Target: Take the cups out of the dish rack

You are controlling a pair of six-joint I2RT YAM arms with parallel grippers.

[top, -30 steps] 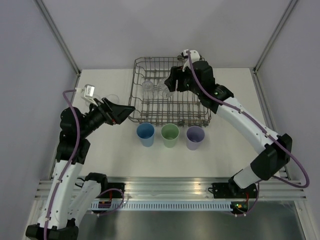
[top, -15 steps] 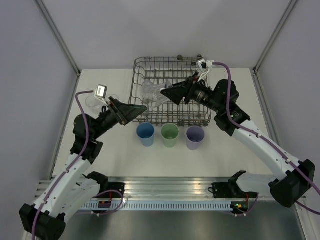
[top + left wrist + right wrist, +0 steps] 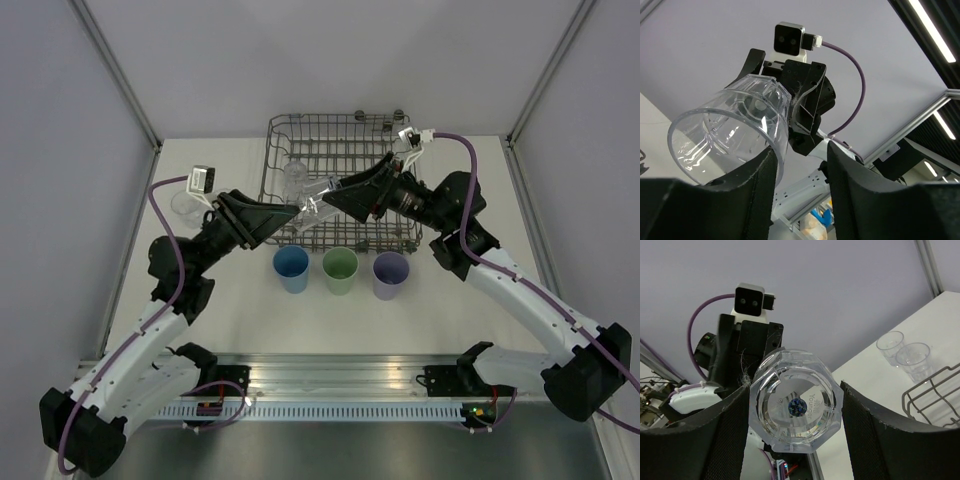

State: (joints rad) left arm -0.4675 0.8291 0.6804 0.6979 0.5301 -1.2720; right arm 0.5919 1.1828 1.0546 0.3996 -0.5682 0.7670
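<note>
My right gripper (image 3: pixel 326 199) is shut on a clear glass (image 3: pixel 312 205) by its base and holds it on its side above the front left corner of the grey wire dish rack (image 3: pixel 340 135). In the right wrist view the glass's octagonal base (image 3: pixel 796 407) fills the gap between both fingers. My left gripper (image 3: pixel 296 212) meets it from the left. Its jaws stand apart, with the glass's rim (image 3: pixel 730 130) against the left finger (image 3: pixel 747 200) and the right finger clear of it. Another clear glass (image 3: pixel 295 172) stays in the rack.
Blue (image 3: pixel 291 266), green (image 3: pixel 340 268) and lilac (image 3: pixel 390 273) cups stand upright in a row on the table before the rack. Two clear glasses (image 3: pixel 890 345) (image 3: pixel 913 357) stand on the table left of the rack, near the wall (image 3: pixel 100 150).
The right arm lifted the clear glass out of the rack and swung it left. The left arm came in from the table's left side to the glass's rim, its jaws narrowing.
</note>
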